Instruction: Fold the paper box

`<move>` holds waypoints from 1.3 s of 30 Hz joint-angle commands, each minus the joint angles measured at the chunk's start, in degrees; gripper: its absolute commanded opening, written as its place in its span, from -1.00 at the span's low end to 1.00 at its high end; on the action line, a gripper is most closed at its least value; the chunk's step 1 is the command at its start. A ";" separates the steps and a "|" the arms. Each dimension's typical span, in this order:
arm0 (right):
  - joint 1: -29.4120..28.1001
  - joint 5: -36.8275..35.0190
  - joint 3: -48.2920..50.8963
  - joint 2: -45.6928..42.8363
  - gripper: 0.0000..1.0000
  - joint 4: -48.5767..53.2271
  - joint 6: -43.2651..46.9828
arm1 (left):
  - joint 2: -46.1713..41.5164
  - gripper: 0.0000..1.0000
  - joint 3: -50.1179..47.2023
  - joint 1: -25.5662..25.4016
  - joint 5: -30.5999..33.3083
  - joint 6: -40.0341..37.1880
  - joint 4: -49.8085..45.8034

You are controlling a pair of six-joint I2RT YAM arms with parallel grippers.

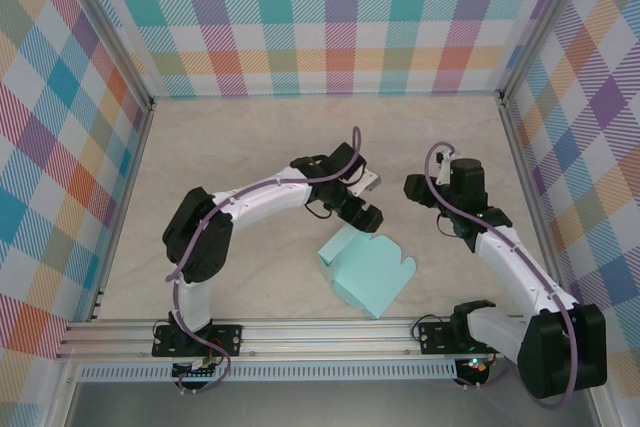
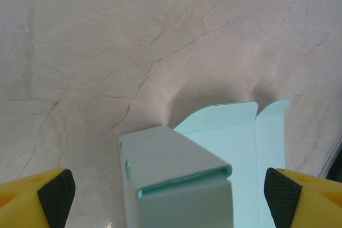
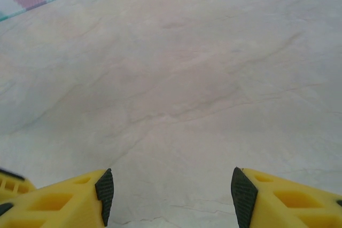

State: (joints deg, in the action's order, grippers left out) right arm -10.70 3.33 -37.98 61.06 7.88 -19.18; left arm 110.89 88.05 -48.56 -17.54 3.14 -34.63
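Observation:
The pale mint paper box lies on the table near the front, partly folded, with one end raised and flat flaps spread toward the right. From the left wrist the box shows a folded-up end between the yellow fingers, flat flaps behind it. My left gripper hovers over the box's far left end, open, with nothing gripped; from its own wrist the left gripper is spread wide on either side of the box. My right gripper hangs open over bare table to the right; in its wrist view the right gripper holds nothing.
The marbled beige tabletop is enclosed by plaid walls on three sides. An aluminium rail runs along the front edge by the arm bases.

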 commanded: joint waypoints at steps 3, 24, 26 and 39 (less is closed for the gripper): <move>1.59 -0.60 -3.05 2.32 0.25 0.20 -2.92 | 2.60 0.84 5.59 -2.99 6.93 2.87 -7.20; 2.85 3.21 -2.58 6.48 0.24 -3.51 -3.02 | 9.14 -0.04 13.21 -4.53 8.53 8.55 -12.96; 2.97 3.30 -2.22 6.36 0.24 -3.78 -3.18 | 9.43 -0.14 13.98 -4.53 8.69 8.23 -13.82; 2.85 15.86 -0.82 6.36 0.23 -7.99 1.11 | 7.14 -0.24 14.15 -1.92 10.36 6.81 -15.76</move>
State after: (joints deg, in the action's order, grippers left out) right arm -8.03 11.77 -39.48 67.46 3.92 -20.67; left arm 119.52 100.73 -51.57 -7.60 10.92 -48.03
